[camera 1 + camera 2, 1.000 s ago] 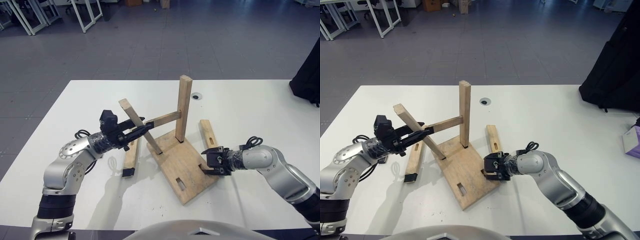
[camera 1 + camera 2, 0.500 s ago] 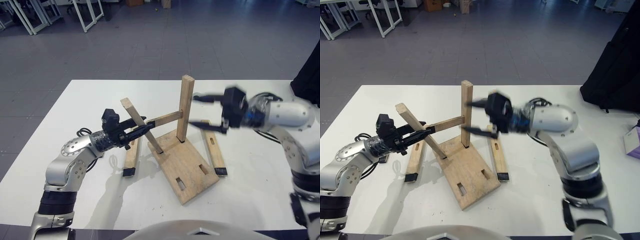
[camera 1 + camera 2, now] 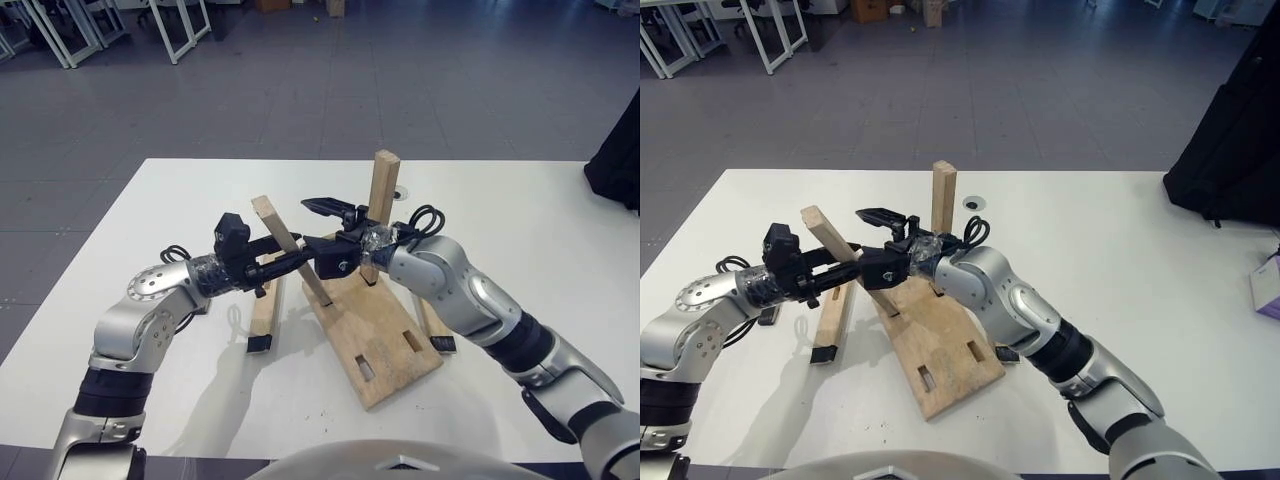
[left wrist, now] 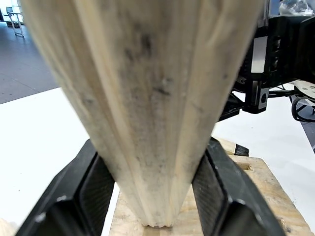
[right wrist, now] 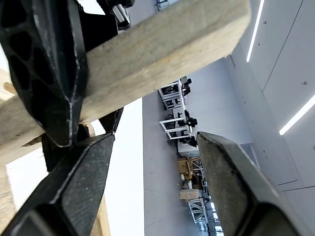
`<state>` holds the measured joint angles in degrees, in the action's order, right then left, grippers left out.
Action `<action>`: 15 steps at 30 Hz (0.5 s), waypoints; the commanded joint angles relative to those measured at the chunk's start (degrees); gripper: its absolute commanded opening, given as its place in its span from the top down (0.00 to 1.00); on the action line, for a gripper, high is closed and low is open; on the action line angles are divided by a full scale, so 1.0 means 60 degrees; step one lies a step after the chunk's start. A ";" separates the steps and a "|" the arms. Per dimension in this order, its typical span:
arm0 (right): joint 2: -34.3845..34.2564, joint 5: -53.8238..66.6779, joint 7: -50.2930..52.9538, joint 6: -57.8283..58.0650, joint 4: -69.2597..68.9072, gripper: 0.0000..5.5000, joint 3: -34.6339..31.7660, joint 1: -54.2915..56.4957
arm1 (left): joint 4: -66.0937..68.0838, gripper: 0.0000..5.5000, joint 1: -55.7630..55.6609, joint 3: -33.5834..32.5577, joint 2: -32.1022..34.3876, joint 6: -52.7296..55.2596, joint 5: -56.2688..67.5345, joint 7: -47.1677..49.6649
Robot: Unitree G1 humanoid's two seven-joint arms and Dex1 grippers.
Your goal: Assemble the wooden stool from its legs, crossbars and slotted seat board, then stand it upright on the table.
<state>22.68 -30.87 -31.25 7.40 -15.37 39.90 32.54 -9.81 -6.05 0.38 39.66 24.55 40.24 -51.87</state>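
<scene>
**Fig.** Left gripper (image 3: pixel 286 263) is pinching the tilted leg. Right gripper (image 3: pixel 309 223), jaws spread, is hovering at the tilted leg's (image 3: pixel 271 219) 3 o'clock. Bumping the leg risks unseating the joint.

Bare pale wood, matt black plastic, white desk.
The leg (image 4: pixel 142 98) between the left hand's (image 3: pixel 292 261) pads (image 4: pixel 91 189) is unvarnished wood, rough-sawn, with dark streaks in the grain. The pads are matt black and finely textured. Below the hand, the seat board (image 3: pixel 375 335) looks coarse and raw, and the desk (image 3: pixel 520 220) smooth matt white.
</scene>
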 commanded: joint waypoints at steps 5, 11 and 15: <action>0.0606 -0.0252 -0.1306 0.0436 0.0194 0.44 0.0377 -0.1640 | 0.0016 0.62 0.1103 0.0915 0.0278 0.1175 -0.0499 -0.0052; 0.0383 0.0520 -0.1001 0.0285 -0.0702 0.44 -0.0809 -0.2159 | -0.0057 0.62 0.1116 0.1018 0.0160 0.1118 -0.0511 0.0137; 0.0604 0.1801 -0.1402 0.0868 -0.2544 0.44 -0.2329 -0.3049 | -0.0163 0.62 0.1461 0.0910 0.0127 0.1022 -0.0488 0.0324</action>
<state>26.37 -24.99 -37.90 10.48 -26.08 30.33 15.23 -13.19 -4.25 1.14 40.36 24.93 41.22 -50.32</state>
